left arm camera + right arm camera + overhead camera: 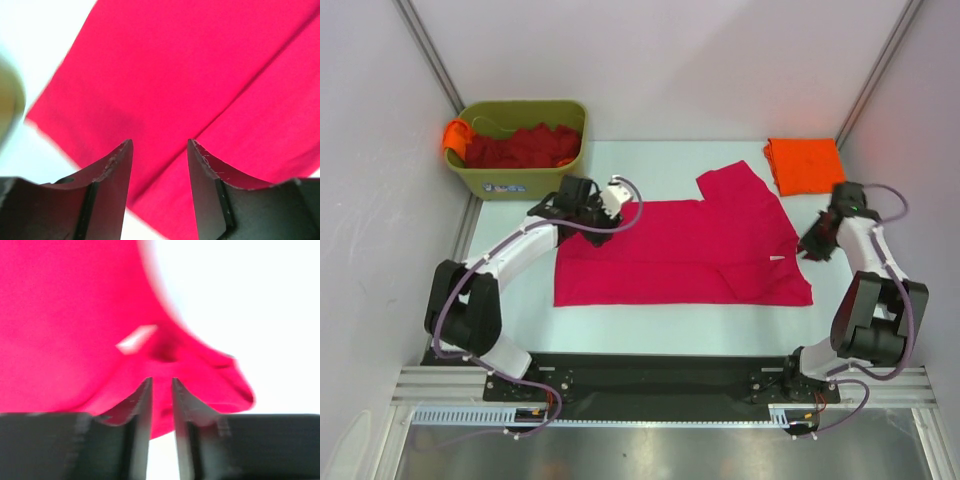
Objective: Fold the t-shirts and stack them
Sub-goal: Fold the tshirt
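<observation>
A crimson-pink t-shirt point(680, 250) lies flat on the table, folded lengthwise, with one sleeve point(740, 185) sticking out at the back. Its white neck label point(777, 259) shows near the right edge, also in the right wrist view point(136, 339). My left gripper point(578, 212) hangs over the shirt's back-left corner point(165, 75). It is open point(160, 142), with nothing between its fingers. My right gripper point(815, 245) is at the shirt's right edge, just off the cloth. Its jaws stand a narrow gap apart point(161, 380) and hold nothing. A folded orange t-shirt point(805, 165) lies at the back right.
An olive-green bin point(525, 183) stands at the back left with dark red t-shirts point(520, 148) inside and an orange one point(455, 135) draped over its left rim. Grey walls close in both sides. The black rail with the arm bases runs along the near edge.
</observation>
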Controlling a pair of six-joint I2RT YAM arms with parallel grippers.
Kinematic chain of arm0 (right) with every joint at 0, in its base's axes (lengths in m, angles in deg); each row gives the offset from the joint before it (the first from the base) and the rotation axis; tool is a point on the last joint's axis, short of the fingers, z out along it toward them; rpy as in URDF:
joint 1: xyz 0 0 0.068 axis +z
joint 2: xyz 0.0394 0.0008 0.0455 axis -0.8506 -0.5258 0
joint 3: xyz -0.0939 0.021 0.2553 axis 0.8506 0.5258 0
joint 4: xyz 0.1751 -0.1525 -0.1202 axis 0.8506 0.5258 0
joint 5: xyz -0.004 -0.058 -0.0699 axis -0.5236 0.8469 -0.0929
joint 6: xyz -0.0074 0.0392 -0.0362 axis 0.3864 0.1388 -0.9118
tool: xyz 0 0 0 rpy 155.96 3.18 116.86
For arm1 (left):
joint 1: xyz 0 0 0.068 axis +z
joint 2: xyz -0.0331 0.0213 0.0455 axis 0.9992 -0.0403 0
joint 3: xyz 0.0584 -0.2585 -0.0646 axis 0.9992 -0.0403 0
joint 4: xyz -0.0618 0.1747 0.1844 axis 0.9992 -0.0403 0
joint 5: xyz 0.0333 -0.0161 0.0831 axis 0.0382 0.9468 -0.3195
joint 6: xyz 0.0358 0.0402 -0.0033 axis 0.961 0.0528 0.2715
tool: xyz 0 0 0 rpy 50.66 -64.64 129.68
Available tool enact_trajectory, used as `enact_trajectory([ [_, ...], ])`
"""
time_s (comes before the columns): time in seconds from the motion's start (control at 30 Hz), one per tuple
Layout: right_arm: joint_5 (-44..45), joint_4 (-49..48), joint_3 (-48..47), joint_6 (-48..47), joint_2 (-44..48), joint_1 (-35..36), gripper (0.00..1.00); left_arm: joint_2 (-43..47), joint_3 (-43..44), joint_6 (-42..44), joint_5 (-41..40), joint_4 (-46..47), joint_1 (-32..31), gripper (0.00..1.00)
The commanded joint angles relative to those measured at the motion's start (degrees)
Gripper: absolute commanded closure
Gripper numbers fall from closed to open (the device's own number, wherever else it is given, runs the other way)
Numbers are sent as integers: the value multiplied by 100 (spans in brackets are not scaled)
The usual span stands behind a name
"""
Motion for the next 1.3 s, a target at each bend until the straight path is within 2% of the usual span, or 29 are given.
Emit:
enact_trajectory([
  [0.0,-671,-22,605,73,247,-664,70,-252,405,-237,454,164,-534,46],
  [0.1,-1092,-461,765,64,152,-1052,62,-472,432,-106,314,471,-1088,45],
  [0.23,-1156,-700,713,-6,-252,-965,56,-656,143,-35,313,955,-1703,44],
  [0.37,-1147,-937,747,73,-473,-965,55,-666,-60,-158,454,1000,-1775,44],
  [0.47,-1094,-1034,809,161,-543,-868,63,-604,-95,-105,367,903,-1766,44],
  [0.5,-1094,-1069,809,205,-569,-824,76,-604,-95,-70,314,894,-1766,44],
  [0.63,-1024,-1140,704,380,-579,-562,100,-604,-69,0,217,868,-1766,44],
  [1.27,-611,-727,-922,1233,-1861,81,100,-683,-113,88,138,929,-1740,44],
])
